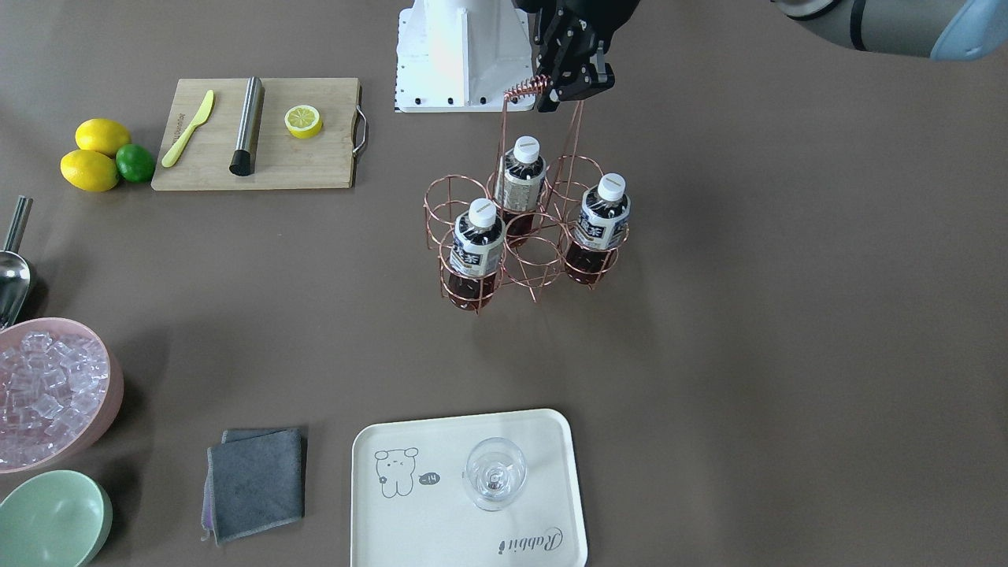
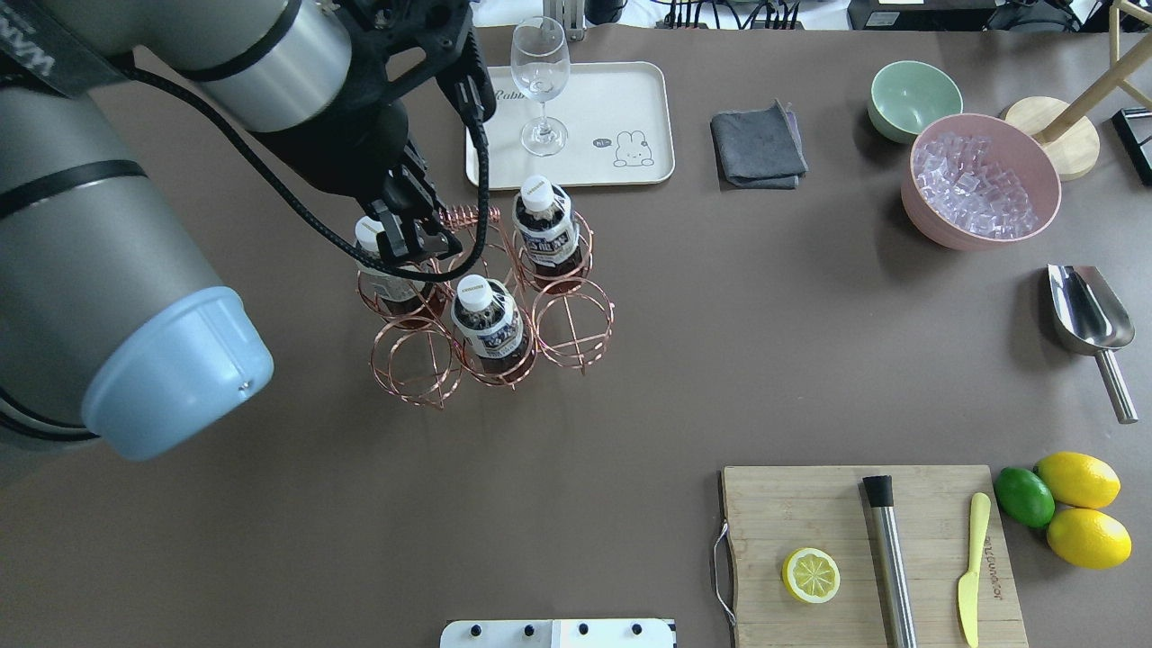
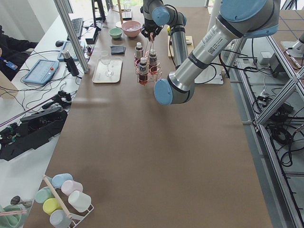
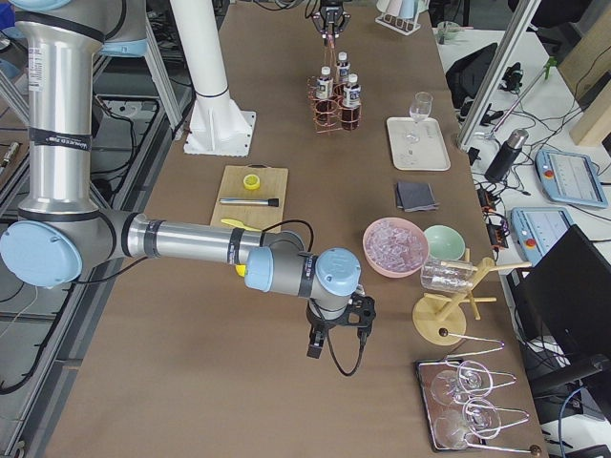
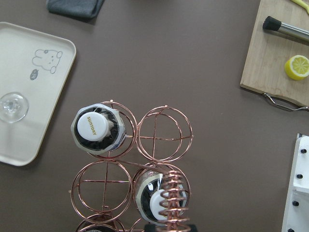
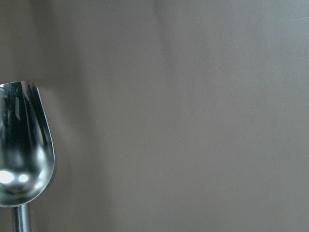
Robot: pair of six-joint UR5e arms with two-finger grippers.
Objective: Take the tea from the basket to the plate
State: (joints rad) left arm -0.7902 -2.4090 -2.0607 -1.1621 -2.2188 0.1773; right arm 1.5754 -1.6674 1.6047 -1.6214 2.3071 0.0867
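Observation:
The copper wire basket (image 1: 429, 206) hangs in the air over the table with three tea bottles in its rings (image 1: 477, 248) (image 1: 521, 183) (image 1: 602, 224). My left gripper (image 1: 573, 85) is over it, shut on one end of the twisted coil handle (image 1: 526, 88); it also shows in the overhead view (image 2: 416, 241). The cream plate (image 1: 441, 535) lies apart from the basket, on the side away from my base, and holds only a clear stemmed glass (image 1: 494, 472). My right gripper (image 4: 336, 334) hangs far off over the table near a metal scoop (image 6: 21, 145). It is open.
A wooden cutting board (image 1: 260, 134) carries a lemon half, a yellow knife and a steel bar tool. Two lemons and a lime (image 1: 135, 163) lie beside it. A pink bowl of ice (image 1: 47, 394), a green bowl (image 1: 51, 520) and a grey cloth (image 1: 256, 480) sit near the plate.

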